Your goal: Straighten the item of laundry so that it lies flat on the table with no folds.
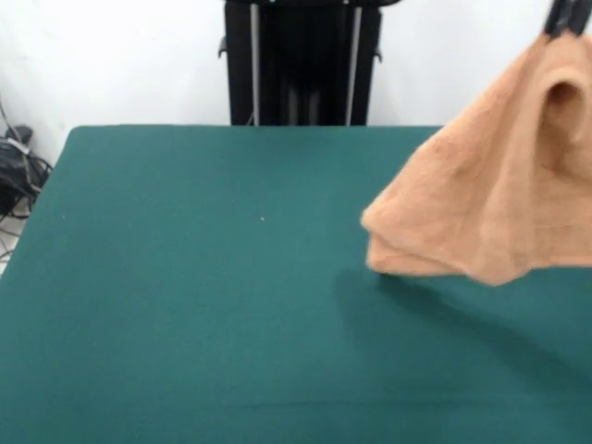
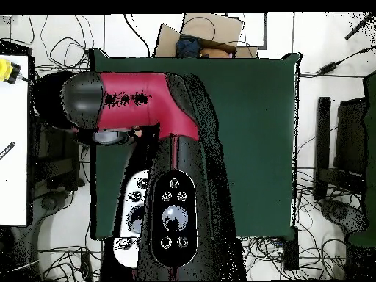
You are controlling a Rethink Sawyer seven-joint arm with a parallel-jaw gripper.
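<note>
The tan-orange towel (image 1: 499,203) hangs bunched and folded from one pinched top point at the right side of the front view. Its lower folds spread out over the green table (image 1: 185,277) and cast a shadow on the cloth below. I cannot tell whether the lowest edge touches the table. My gripper (image 1: 562,17) shows only as black fingertips at the top right edge, shut on the towel's top. In the overhead view the red and black arm (image 2: 139,99) reaches over the table's (image 2: 257,132) left edge and hides the gripper and the towel.
The black pedestal (image 1: 301,60) stands behind the table's far edge. Cables (image 1: 18,171) lie on the floor at the left. In the overhead view a cardboard box (image 2: 202,31) sits beyond the table's top edge and a white surface (image 2: 13,147) stands at the left.
</note>
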